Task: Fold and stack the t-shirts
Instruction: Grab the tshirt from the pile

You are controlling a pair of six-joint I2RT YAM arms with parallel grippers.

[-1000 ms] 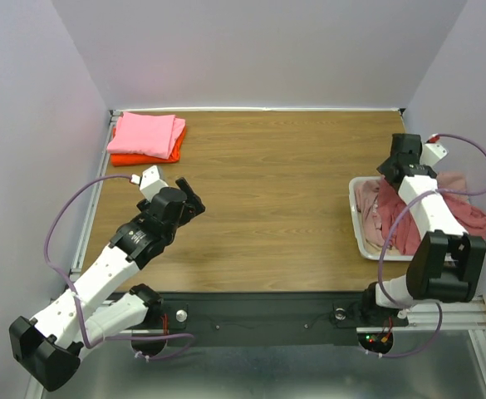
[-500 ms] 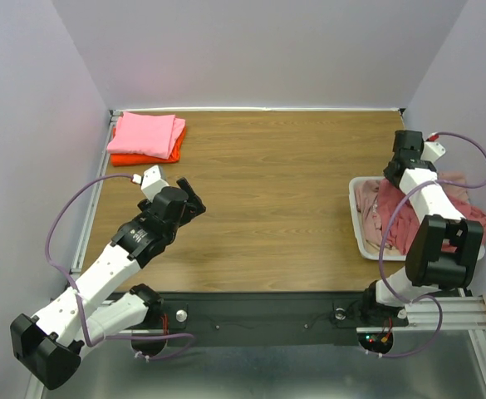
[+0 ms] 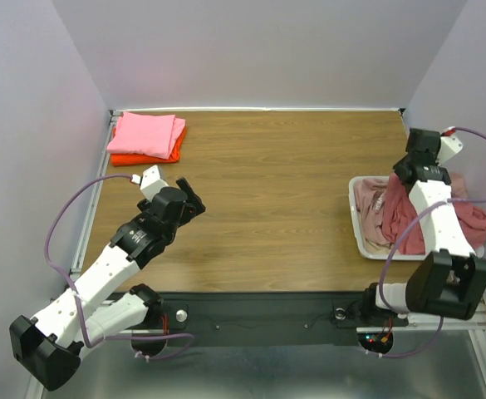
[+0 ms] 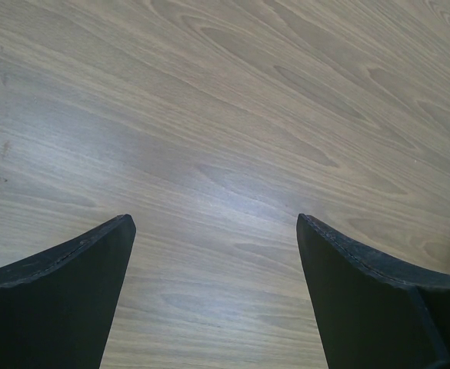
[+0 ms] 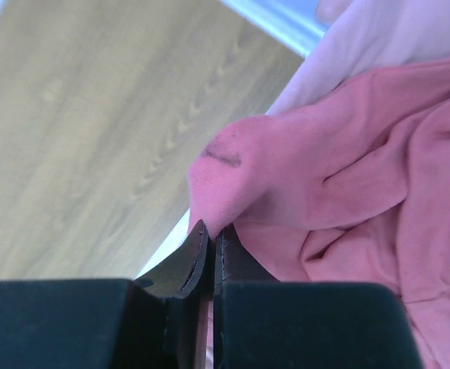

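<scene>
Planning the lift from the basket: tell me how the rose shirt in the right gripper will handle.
Likely floppy: the rose shirt creases and bunches where the right gripper pinches it. It will probably hang and trail, since most of it lies heaped in the basket. It may drag the paler shirt bunched beside it.

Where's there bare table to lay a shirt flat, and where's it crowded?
Bare wood spans the table's middle, between the left claw and the basket, back to the far edge beside the folded stack. Crowded: the right edge, where the right claw pinches a rose-red shirt at the basket.
</scene>
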